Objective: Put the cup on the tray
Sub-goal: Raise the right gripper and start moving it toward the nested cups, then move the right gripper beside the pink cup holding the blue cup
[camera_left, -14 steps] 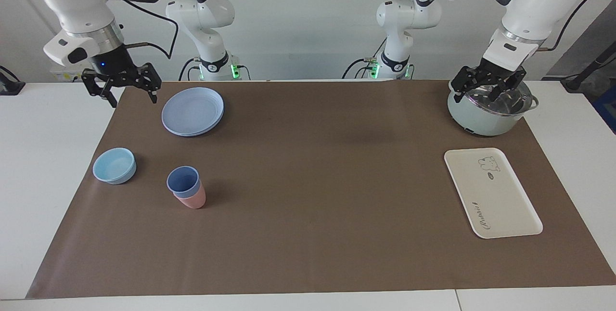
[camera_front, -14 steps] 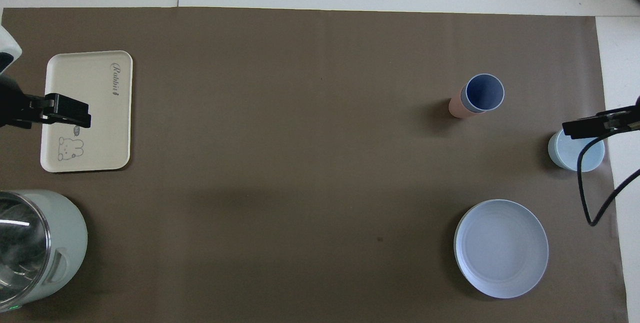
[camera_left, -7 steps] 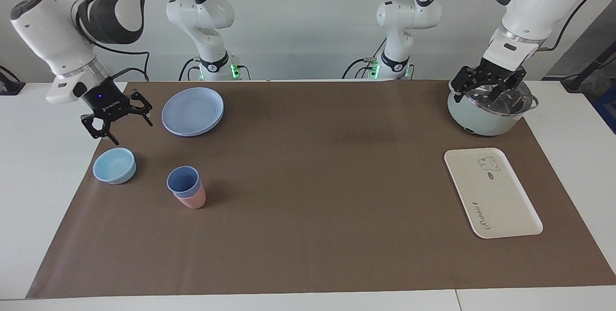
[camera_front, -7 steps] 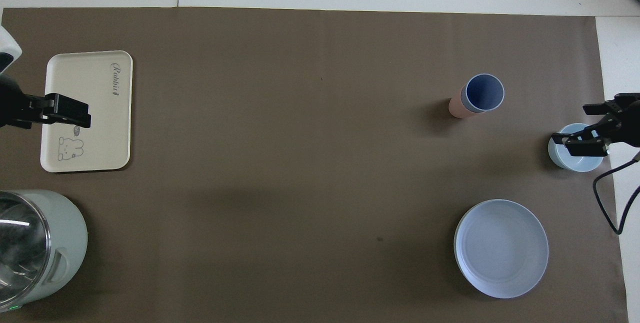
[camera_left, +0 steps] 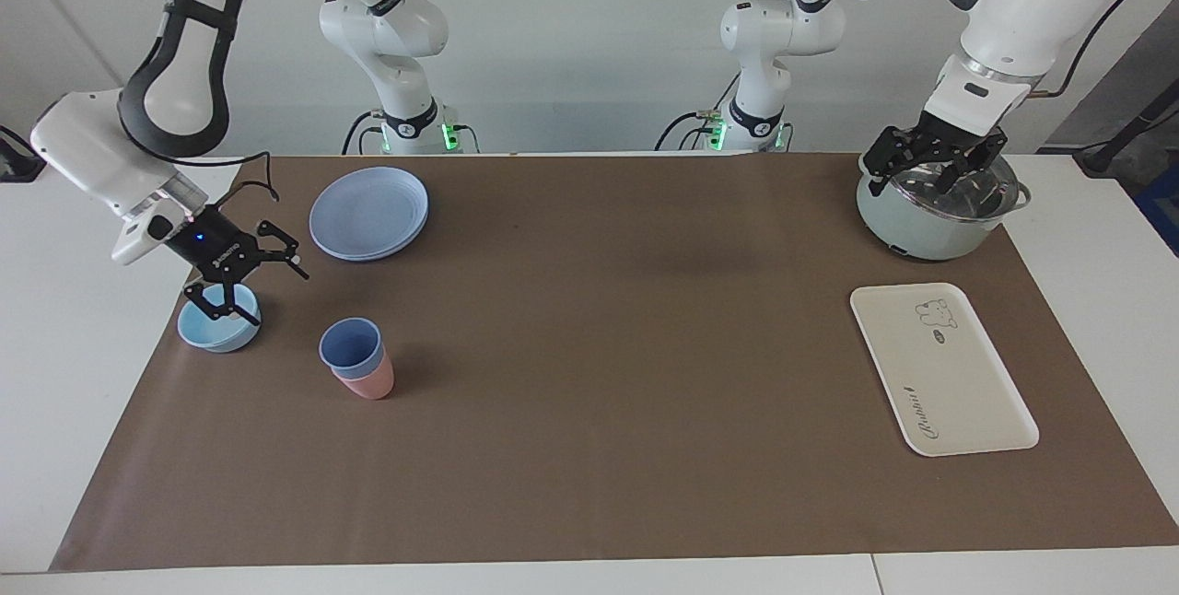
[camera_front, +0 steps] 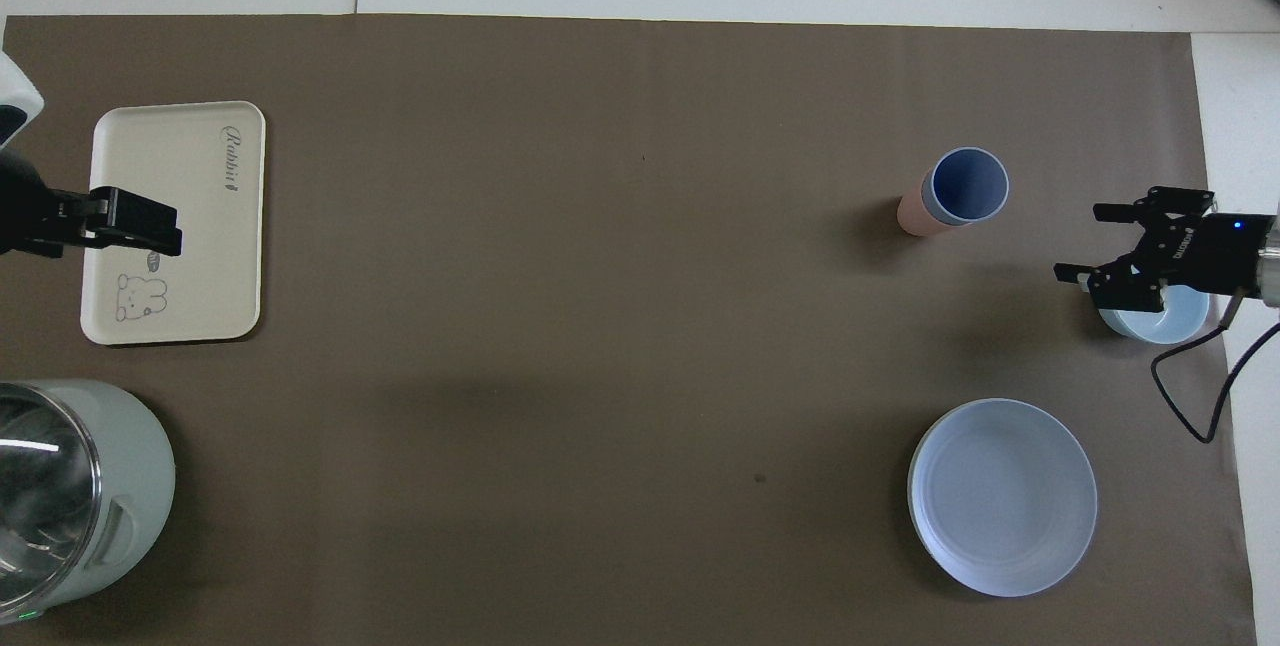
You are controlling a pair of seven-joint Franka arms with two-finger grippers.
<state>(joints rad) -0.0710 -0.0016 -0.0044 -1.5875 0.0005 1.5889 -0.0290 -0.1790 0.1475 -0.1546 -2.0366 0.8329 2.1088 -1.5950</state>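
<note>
Two claws show: your right claw (camera_left: 249, 286) hangs spread wide over the low light-blue bowl (camera_left: 217, 322) at the facing view's left; your left claw (camera_left: 933, 165), fingers parted, waits high over the cream-white tray, lower right. The periwinkle-blue plastic cup (camera_left: 351, 345), nested in a pink cup (camera_left: 370, 381), stands lower left; the cream-white tray (camera_left: 941, 367) lies right on the bench.
</note>
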